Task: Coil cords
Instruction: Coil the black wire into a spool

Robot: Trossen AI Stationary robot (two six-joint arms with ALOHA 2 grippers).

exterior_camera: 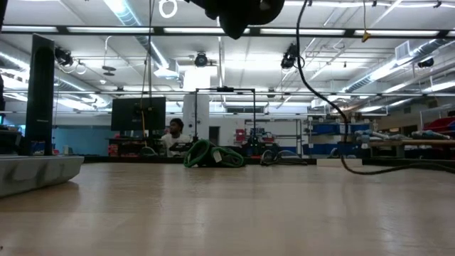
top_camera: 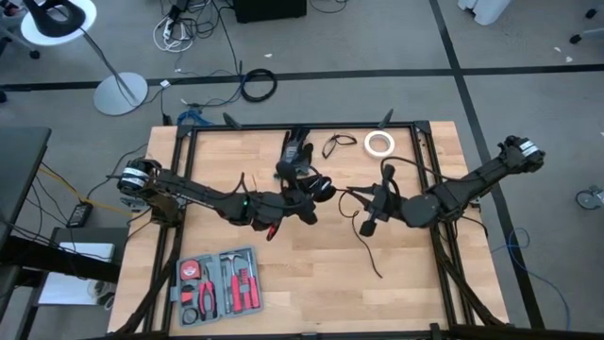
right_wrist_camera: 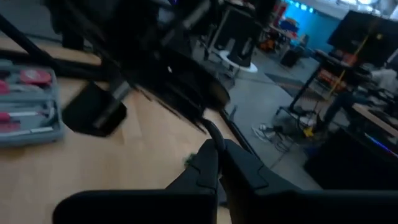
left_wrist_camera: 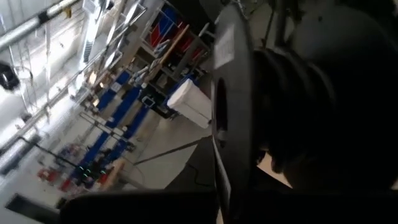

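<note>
Both hands meet above the middle of the table (top_camera: 311, 283), apparently so one steadies the bundle while the other feeds cord. The left hand (top_camera: 316, 189) is shut on the round cord bundle (top_camera: 321, 186). The right hand (right_wrist_camera: 219, 148), shut, pinches the cord's loose tail (right_wrist_camera: 208, 127), which trails down below it. No writing is readable anywhere.

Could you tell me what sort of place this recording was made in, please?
Most likely a large robotics lab or workshop. The low view looks past the wooden table into an open hall with strip lights, storage racks and monitors on stands. A tool kit lies on the table.
</note>
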